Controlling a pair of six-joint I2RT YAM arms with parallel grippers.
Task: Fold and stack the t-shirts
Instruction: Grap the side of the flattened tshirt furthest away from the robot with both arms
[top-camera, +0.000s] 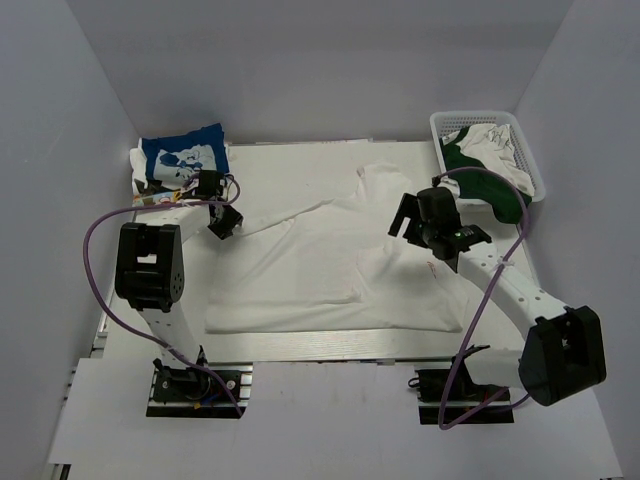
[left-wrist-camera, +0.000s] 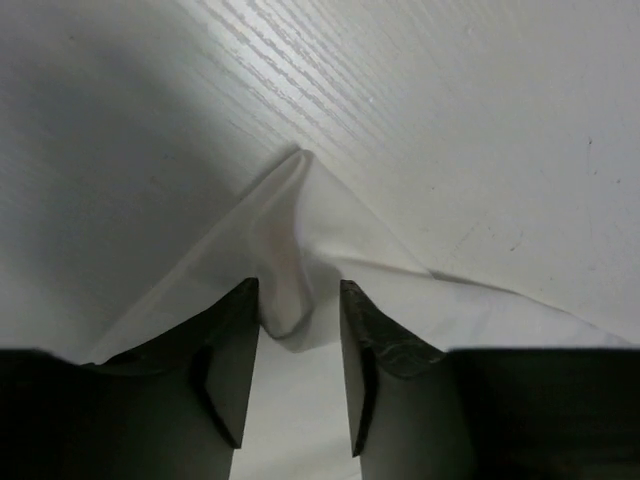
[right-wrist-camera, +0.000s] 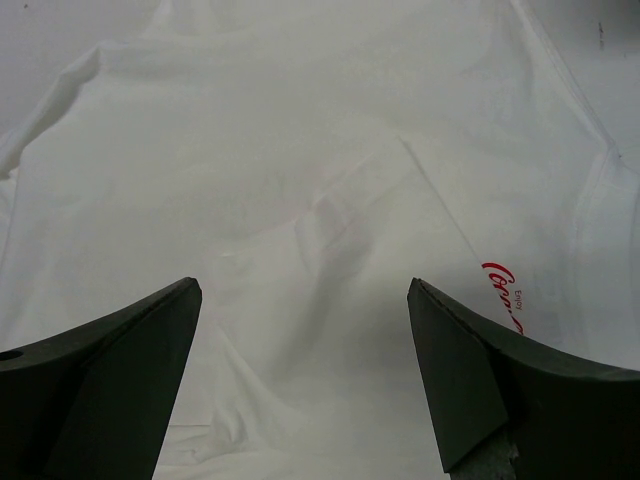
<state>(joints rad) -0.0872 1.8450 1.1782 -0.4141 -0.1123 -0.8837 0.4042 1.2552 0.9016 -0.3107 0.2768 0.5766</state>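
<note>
The white t-shirt (top-camera: 330, 270) is lying spread across the middle of the table (top-camera: 300, 160), with the blue t-shirt (top-camera: 183, 155) sitting folded at the far left corner. The left gripper (left-wrist-camera: 300, 300) is closing around a pointed fold at the white t-shirt's edge, while the right gripper (right-wrist-camera: 305, 290) is hanging wide open above it, near the basket (top-camera: 480, 118)

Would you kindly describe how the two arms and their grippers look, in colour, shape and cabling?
Both the left arm and the right arm have white links and boxy black joint housings. A purple cable loops along each. The left gripper and the right gripper have dark, wedge-shaped fingers tapering to blunt tips. No markings show.
</note>
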